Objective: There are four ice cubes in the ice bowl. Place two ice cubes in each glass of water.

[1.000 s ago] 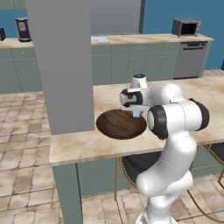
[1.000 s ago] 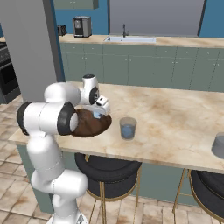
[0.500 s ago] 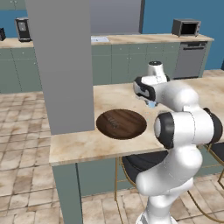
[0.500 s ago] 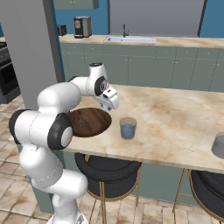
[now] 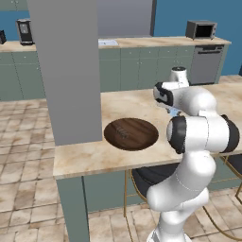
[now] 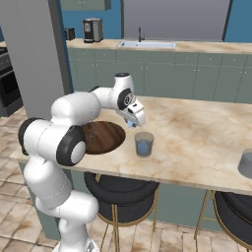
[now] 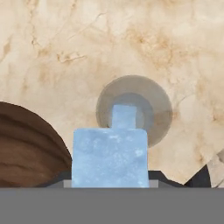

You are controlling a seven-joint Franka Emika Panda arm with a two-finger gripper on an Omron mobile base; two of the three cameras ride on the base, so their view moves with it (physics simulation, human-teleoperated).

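Your gripper [image 6: 132, 122] is closed partway on a pale blue ice cube [image 7: 109, 158], low centre in the hand view. Just above the cube in that frame you see a glass of water [image 7: 134, 109] with one ice cube [image 7: 124, 116] already in it. The ice bowl [image 7: 27, 151] sits at lower left, beside the glass on the marble counter [image 7: 87, 39].

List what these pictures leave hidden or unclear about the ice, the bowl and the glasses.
- Ice cubes left in the ice bowl: left base view, too small to count.
- Claw fingers: hand view, covered by the held ice cube.
- Glass contents: right base view, too small; hand view shows one cube inside.
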